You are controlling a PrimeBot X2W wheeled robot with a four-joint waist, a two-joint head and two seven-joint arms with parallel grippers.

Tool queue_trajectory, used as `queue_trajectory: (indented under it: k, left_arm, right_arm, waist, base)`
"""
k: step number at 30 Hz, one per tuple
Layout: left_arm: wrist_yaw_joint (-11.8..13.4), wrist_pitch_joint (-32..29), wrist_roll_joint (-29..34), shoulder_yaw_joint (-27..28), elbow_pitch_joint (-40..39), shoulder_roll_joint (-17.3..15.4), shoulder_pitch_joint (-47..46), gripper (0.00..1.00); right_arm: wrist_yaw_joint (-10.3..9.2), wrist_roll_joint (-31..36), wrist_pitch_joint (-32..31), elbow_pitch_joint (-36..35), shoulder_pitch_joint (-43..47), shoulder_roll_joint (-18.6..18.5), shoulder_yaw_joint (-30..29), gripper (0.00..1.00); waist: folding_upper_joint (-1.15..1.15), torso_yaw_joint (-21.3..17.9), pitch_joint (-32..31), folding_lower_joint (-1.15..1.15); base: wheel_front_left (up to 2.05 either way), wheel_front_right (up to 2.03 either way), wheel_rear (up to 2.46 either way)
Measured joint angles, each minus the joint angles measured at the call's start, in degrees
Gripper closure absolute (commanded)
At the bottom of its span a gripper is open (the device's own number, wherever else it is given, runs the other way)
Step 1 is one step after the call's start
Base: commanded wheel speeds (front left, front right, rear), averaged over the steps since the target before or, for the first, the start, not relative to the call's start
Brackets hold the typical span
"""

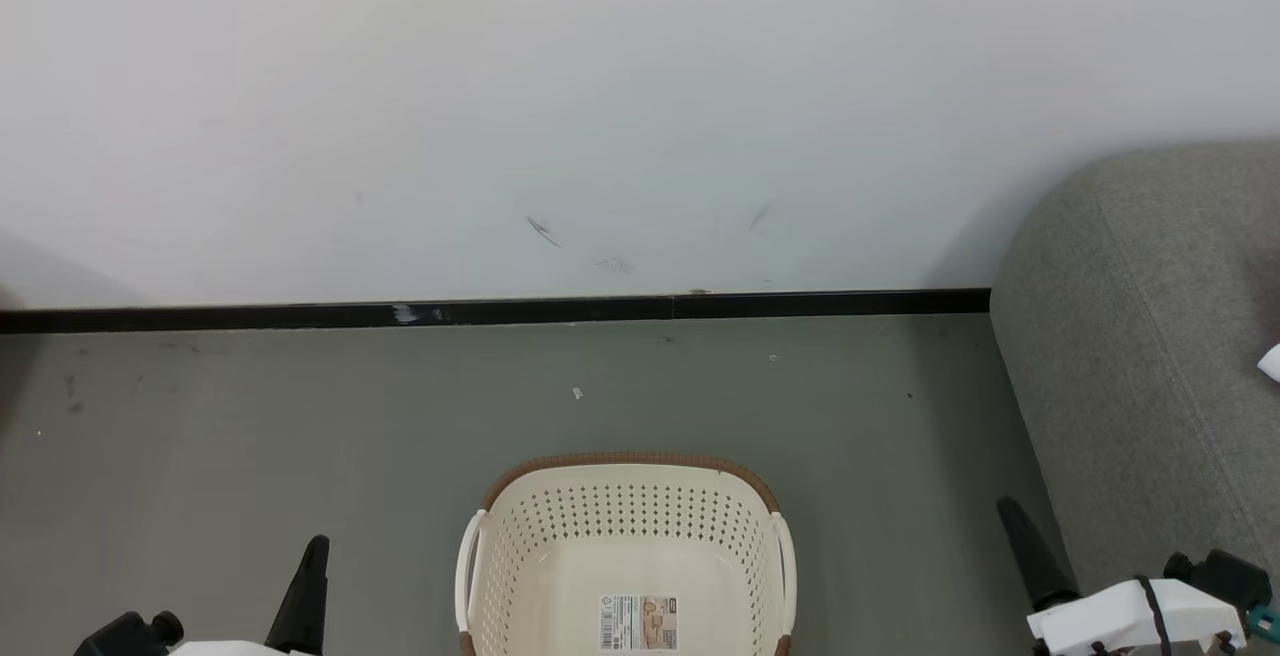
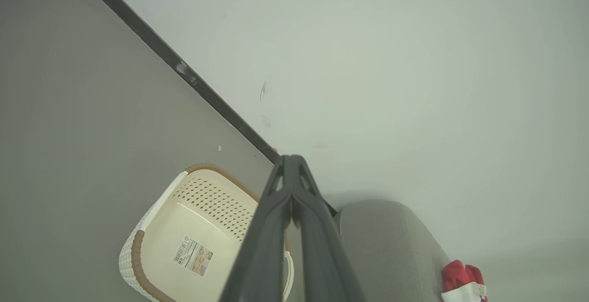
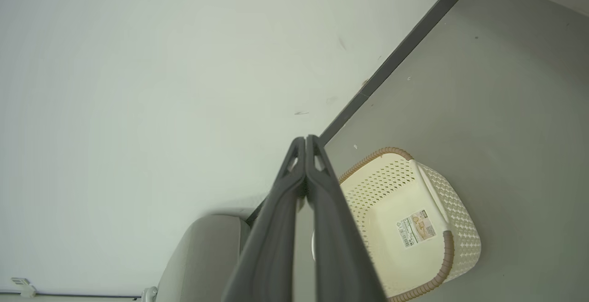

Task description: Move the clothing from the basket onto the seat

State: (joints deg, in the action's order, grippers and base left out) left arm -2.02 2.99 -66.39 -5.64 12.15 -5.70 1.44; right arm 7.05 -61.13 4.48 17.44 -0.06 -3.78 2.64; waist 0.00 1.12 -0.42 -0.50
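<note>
grey-green floor (image 1: 250, 456) runs up to a black baseboard (image 1: 500, 313) and a white wall (image 1: 600, 86) with a couple of dark scuffs (image 1: 543, 230) on it. there's also a tiny white scrap (image 1: 577, 393) on the floor between the baseboard and the basket. the cream laundry basket (image 1: 625, 526) sits on the floor right between the two hands, mouth up, with the paper label (image 1: 638, 622) on its bottom in plain sight. the grey sofa (image 1: 1130, 336) stands off to the right against the wall, its rounded end just beside the right hand (image 1: 1008, 508).

both hands are closed, fingers pressed together, gripping nothing. the left hand (image 1: 318, 544) hangs over the floor left of the basket, the right one over the strip of floor between basket and sofa.

the red clothing (image 2: 462, 276) with its white panel is bunched up on the sofa, at the lower right of the left wrist view. that's past the basket and well apart from the left hand. it's on the right hand's side, but how near to that hand i can't tell. in each wrist view the closed fingers cross in front of part of the basket's rim.
</note>
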Motion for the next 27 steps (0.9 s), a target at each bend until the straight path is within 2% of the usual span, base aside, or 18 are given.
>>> queue_trajectory:
  k: [5, 11, 27]
  left_arm:
    - [-0.69, -0.98, -3.20, 1.00, 0.36, 0.25, -0.24, 1.00]
    - [-1.25, -2.01, -6.98, 2.15, 0.83, 0.59, -1.32, 1.00]
    - [-3.24, -5.24, -17.70, 5.46, 2.13, 1.70, -2.92, 1.00]
  right_arm:
    - [0.00, -3.94, -0.80, -0.16, -0.41, -0.13, -0.56, 1.00]
    - [0.00, -8.89, -1.76, -0.32, -0.53, -0.26, -1.62, 1.00]
    - [0.00, -22.50, -4.59, -1.26, -1.72, -0.55, -3.96, 1.00]
  waist:
    - [0.00, -0.13, 0.22, 0.23]
    - [0.00, -0.29, 0.44, 0.38]
    - [0.00, -0.75, 0.61, 0.45]
  base:
    - [0.00, 0.00, 0.00]
    - [0.00, 0.00, 0.00]
    - [0.00, 0.00, 0.00]
